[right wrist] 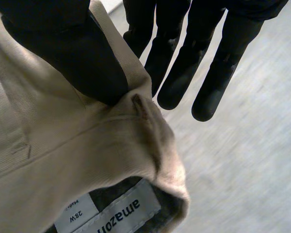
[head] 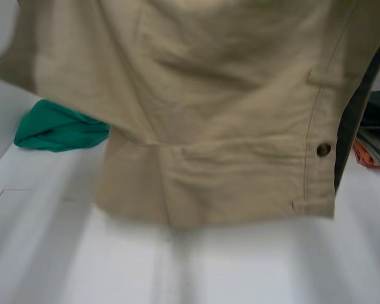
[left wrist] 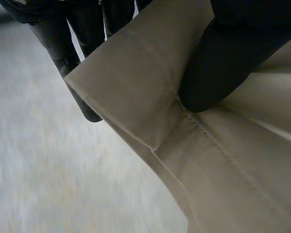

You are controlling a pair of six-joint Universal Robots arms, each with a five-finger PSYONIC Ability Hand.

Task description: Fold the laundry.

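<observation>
A beige twill garment (head: 215,107) hangs across the upper and middle of the head view, its lower hem level above the white table (head: 240,272). 1 round dark metal button (head: 323,149) sits by a stitched seam toward the right of the frame. At the left of that frame a crumpled teal-green cloth (head: 60,128) lies on the table, and at the right edge lies a heap of dark green, grey and orange cloths (head: 375,136). In the left wrist view the left hand (left wrist: 223,58) pinches a folded, stitched corner of the garment (left wrist: 136,92). Its thumb presses down on the smooth weave just beside a seam, and its fingers (left wrist: 82,99) run straight behind the cloth. In the right wrist view the right hand (right wrist: 82,60) grips the waistband end (right wrist: 102,145). Its thumb is clamped on the outer face, touching the cloth next to a slit buttonhole (right wrist: 138,104), with its fingers (right wrist: 211,82) straight and slightly spread behind the edge. Below the thumb, the inside of the band carries a white woven label printed "amazon" (right wrist: 123,212) and a smaller tag reading "28W" (right wrist: 76,214).
</observation>
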